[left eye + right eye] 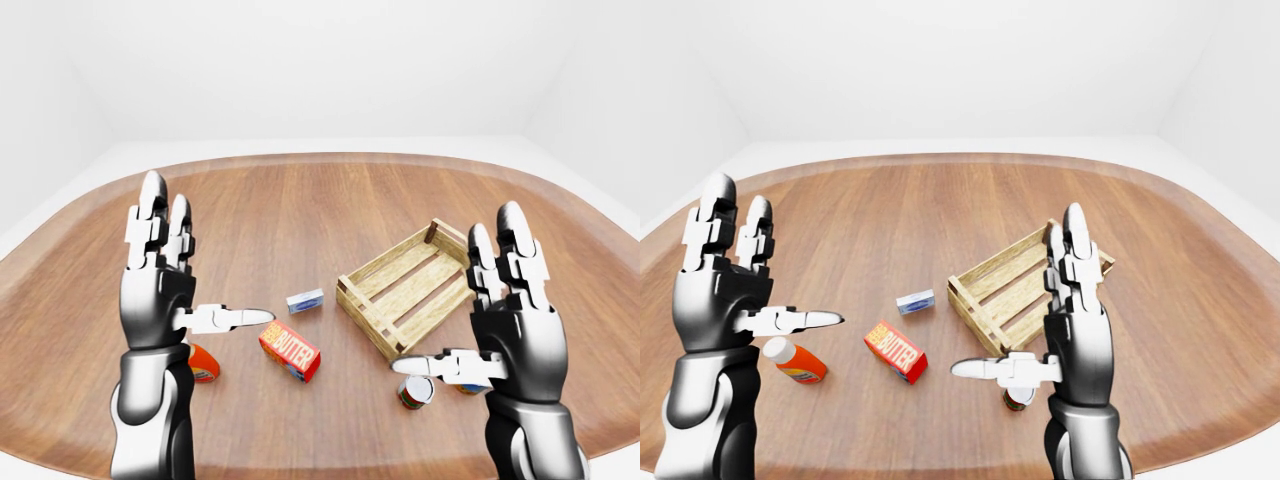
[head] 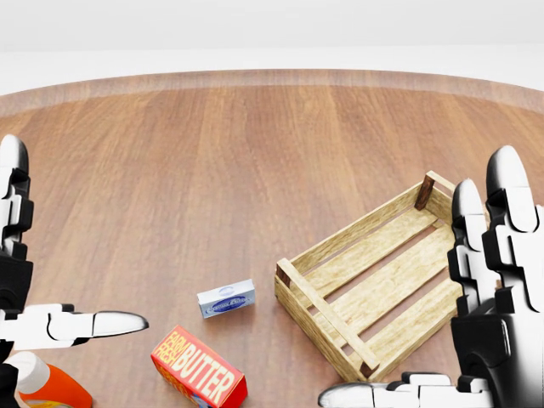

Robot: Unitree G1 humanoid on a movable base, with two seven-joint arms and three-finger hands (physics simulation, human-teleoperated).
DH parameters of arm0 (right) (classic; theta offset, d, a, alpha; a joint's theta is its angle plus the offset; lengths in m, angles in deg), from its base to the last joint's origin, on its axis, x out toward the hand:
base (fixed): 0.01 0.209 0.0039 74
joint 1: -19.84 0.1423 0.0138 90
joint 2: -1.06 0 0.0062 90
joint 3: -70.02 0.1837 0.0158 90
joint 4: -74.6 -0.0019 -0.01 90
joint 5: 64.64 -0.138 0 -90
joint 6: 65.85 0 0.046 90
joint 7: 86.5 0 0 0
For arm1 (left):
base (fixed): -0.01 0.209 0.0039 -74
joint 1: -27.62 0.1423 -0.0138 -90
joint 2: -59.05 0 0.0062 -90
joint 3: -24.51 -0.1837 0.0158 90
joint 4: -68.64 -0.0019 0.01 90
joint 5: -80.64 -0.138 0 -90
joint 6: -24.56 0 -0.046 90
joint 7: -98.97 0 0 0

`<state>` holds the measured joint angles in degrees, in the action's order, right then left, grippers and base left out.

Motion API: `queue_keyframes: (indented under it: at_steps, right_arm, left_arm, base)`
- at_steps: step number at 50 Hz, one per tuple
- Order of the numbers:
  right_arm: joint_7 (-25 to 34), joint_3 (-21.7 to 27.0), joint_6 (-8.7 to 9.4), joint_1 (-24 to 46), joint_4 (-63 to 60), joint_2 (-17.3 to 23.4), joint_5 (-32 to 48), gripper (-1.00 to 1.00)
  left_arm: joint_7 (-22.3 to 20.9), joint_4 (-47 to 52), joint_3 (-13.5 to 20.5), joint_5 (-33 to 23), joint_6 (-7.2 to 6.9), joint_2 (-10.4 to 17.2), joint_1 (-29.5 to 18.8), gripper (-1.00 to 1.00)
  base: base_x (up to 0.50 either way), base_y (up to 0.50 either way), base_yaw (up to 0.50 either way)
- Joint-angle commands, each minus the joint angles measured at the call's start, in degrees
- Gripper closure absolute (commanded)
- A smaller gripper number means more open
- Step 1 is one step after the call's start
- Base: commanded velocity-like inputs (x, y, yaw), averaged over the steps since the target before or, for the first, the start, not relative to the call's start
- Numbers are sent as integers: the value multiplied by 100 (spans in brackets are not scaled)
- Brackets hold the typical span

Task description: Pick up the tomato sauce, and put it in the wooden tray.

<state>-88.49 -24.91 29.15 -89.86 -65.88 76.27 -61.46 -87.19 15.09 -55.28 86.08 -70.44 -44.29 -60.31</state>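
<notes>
A small can with a red and green label (image 1: 415,390), which I take for the tomato sauce, stands on the wooden table just below the tray's lower corner, partly behind my right thumb. The head view does not show it. The empty wooden tray (image 2: 348,228) lies slantwise at the right. My right hand (image 1: 455,290) is raised with fingers up and thumb out to the left; it is open and holds nothing. My left hand (image 1: 210,250) is raised the same way at the left, open and empty.
A red butter box (image 2: 200,374) lies left of the tray, and a small blue-and-white box (image 2: 227,299) lies above it. An orange bottle with a white cap (image 1: 800,363) lies under my left hand. The round table's edge (image 1: 320,157) curves along the top.
</notes>
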Motion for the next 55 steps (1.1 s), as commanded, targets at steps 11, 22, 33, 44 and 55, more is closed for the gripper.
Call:
queue_keyframes:
  at_steps: [11,22,33,44,55]
  right_arm:
    - [-466,-794,0,-2066,-894,573,-28,-100]
    - [-1508,-1605,0,-2734,-225,1608,-255,-100]
    - [-2160,-1945,0,-2931,8,2206,-372,-100]
    - [-2801,-2461,-458,-2699,1162,2573,-475,-100]
    - [-2801,-2590,-639,-2549,1436,2761,-592,-100]
  left_arm:
    - [7,41,88,67,0,26,-53,-100]
    - [23,65,116,111,0,38,-82,-100]
    - [32,15,102,113,0,50,-99,-100]
    - [5,44,140,135,0,57,-67,-100]
    - [12,-15,144,123,0,64,-94,-100]
  base:
    - [0,0,0]
    - [0,0,0]
    - [0,0,0]
    - [0,0,0]
    - [0,0,0]
